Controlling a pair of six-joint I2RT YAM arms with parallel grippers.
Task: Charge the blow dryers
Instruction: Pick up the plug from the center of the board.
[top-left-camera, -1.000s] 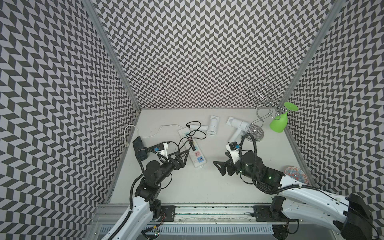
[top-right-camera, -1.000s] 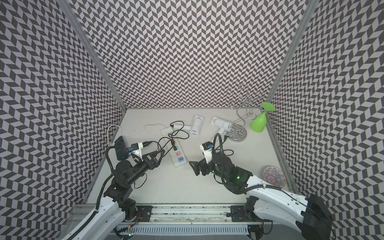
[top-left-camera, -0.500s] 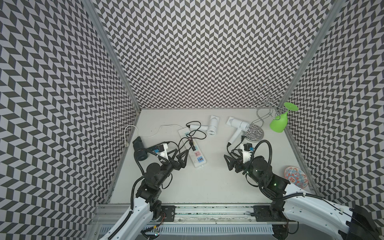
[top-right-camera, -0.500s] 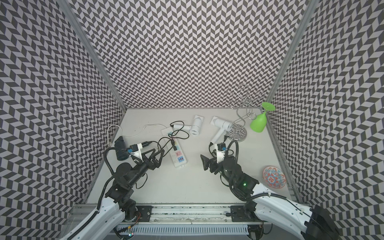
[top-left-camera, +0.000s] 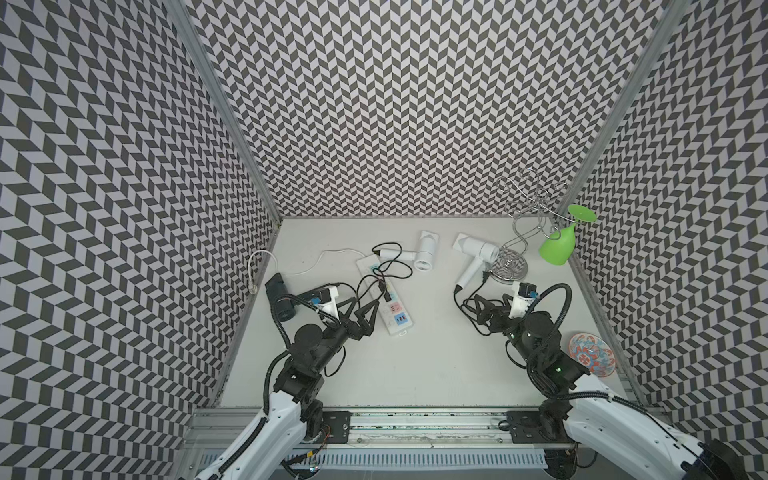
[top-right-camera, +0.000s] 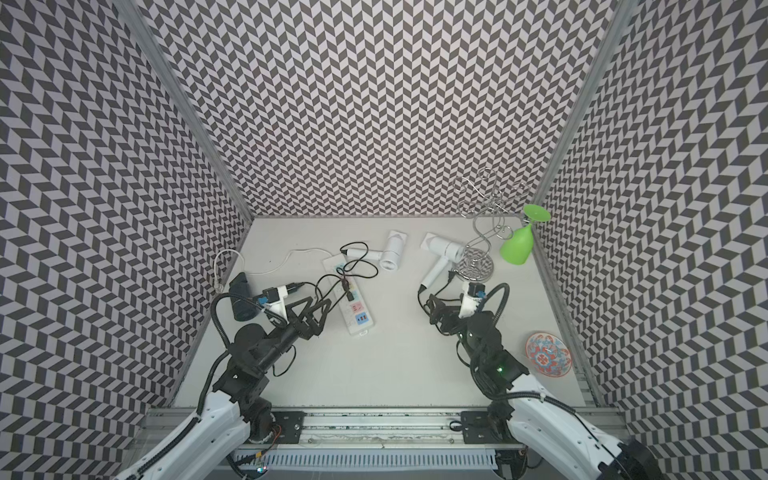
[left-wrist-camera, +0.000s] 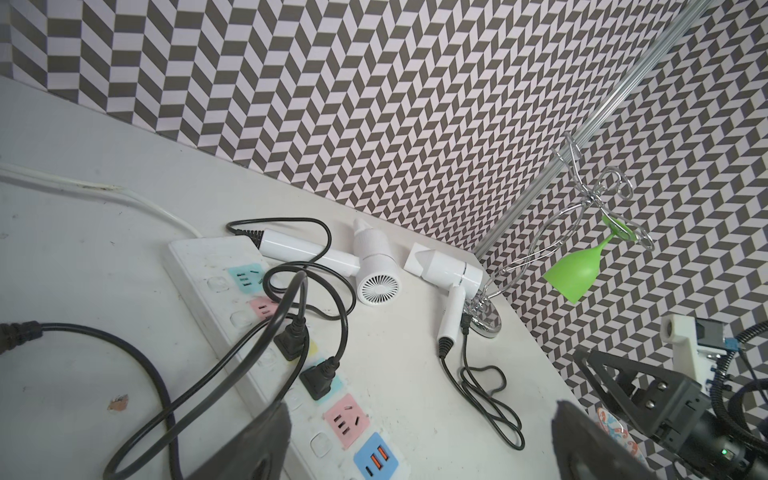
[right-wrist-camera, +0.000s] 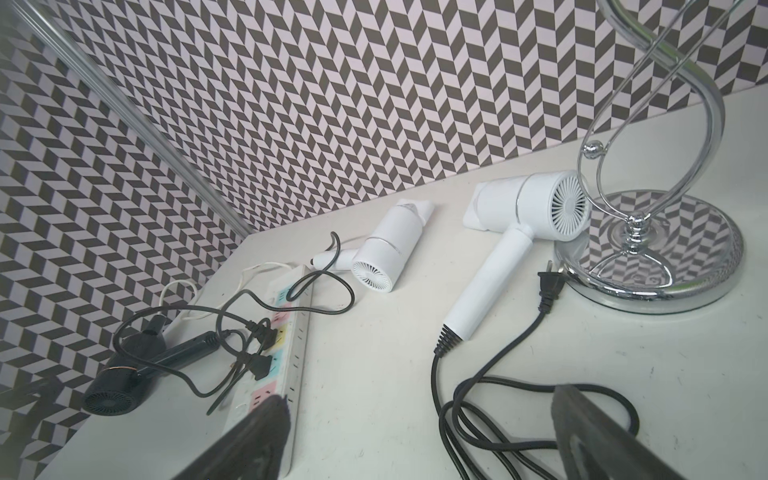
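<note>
**Both jaws spread and empty; three dryers lie on the table ahead of them**

Chevron-patterned walls (top-left-camera: 399, 104) close in the white table (top-left-camera: 415, 365) on three sides.

The left jaws stand spread wide with nothing between them. The long white power strip (left-wrist-camera: 195, 270) runs away from them, its near end under one finger in the left wrist view. The black blow dryer (top-left-camera: 279, 300) lies on its side just to their outer side, close to the wall. The first white blow dryer (top-left-camera: 424, 252) lies well ahead of them, its handle resting across the strip's far end.

The right jaws are spread wide too and grip nothing. The second white blow dryer (right-wrist-camera: 519, 216) lies ahead of them, its barrel end against the base of a chrome wire stand (top-left-camera: 509, 270). A green plastic glass (top-left-camera: 557, 249) hangs tilted from that stand. A patterned plate (top-left-camera: 592, 359) sits behind these jaws, on their outer side.

A coil of that dryer's black cord (right-wrist-camera: 478, 415) lies on the table below and between the right fingers. Two black plugs (left-wrist-camera: 291, 336) sit in the strip's sockets. A third plug (right-wrist-camera: 549, 286) lies loose beside the stand's base.
</note>
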